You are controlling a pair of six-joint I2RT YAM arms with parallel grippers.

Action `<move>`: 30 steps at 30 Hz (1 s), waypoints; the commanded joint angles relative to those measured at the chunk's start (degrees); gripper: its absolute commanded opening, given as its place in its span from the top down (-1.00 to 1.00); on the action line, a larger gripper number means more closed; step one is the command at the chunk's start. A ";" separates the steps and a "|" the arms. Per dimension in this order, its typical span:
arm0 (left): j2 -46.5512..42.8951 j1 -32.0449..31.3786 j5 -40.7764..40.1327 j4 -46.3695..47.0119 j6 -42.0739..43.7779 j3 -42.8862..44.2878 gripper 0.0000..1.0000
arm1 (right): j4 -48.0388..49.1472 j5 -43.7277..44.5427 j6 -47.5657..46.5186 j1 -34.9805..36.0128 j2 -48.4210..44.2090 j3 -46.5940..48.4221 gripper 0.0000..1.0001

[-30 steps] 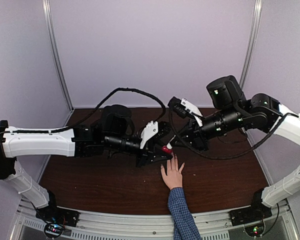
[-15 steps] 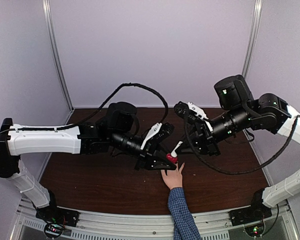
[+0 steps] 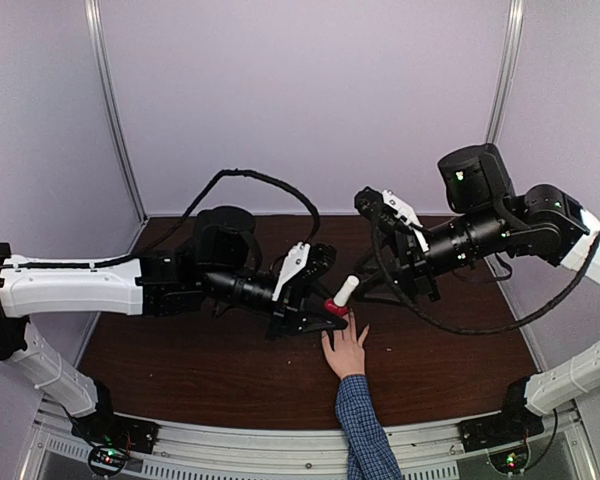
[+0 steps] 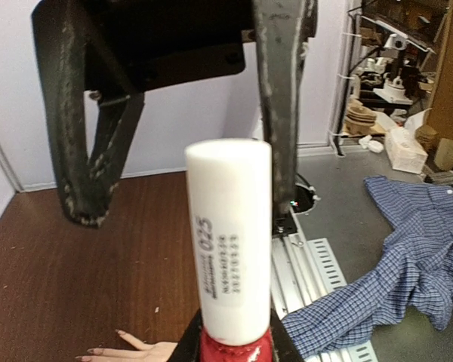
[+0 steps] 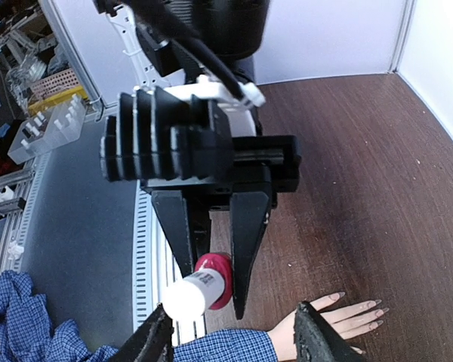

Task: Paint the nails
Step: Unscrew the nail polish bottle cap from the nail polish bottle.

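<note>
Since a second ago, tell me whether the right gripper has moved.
Yes. The right gripper has let go of the white cap and backed off rightward, away from the person's hand.

On the white cap [image 4: 228, 241] of the polish bottle [image 4: 234, 351] there is a pale label printed sideways along its length: the number "025" reads clearly, and a line of tiny lettering beside it is too small to make out.

A white-capped polish bottle [image 4: 229, 249] stands upright mid-frame, its red body clamped at the bottom edge. Above it hang two dark, open fingers [image 4: 285, 98] of the other arm. Left of the bottle's base, a hand [image 4: 132, 349] lies on the brown worktop [image 4: 75, 279]; right of it, checked cloth [image 4: 392, 279].
</note>
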 commanded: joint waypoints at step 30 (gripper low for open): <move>-0.58 -2.06 -37.95 5.82 4.94 -1.62 1.00 | 5.86 16.14 25.15 -0.55 6.56 3.41 0.18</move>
